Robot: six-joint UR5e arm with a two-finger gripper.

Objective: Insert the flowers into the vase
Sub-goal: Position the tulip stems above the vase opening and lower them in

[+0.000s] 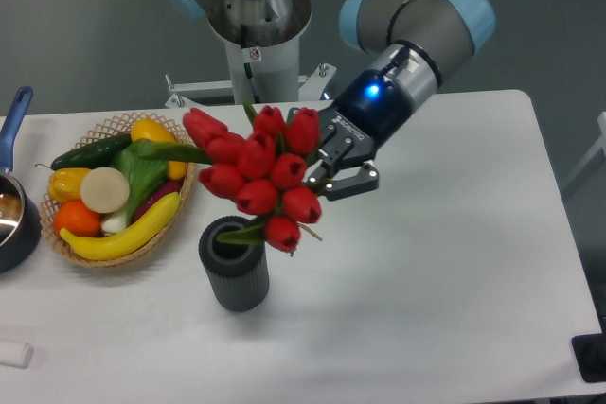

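Red flowers (258, 173), pinched in your gripper (327, 166), hang just above the vase (234, 263); lowering the stems in remains.

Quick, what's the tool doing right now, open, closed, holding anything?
Tool: closed on the flowers, held tilted above the vase.

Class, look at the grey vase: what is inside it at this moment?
A green stem or leaf only passes in front of the mouth of the vase. The red flowers hang above, covering part of the rim, but nothing is in the vase yet.
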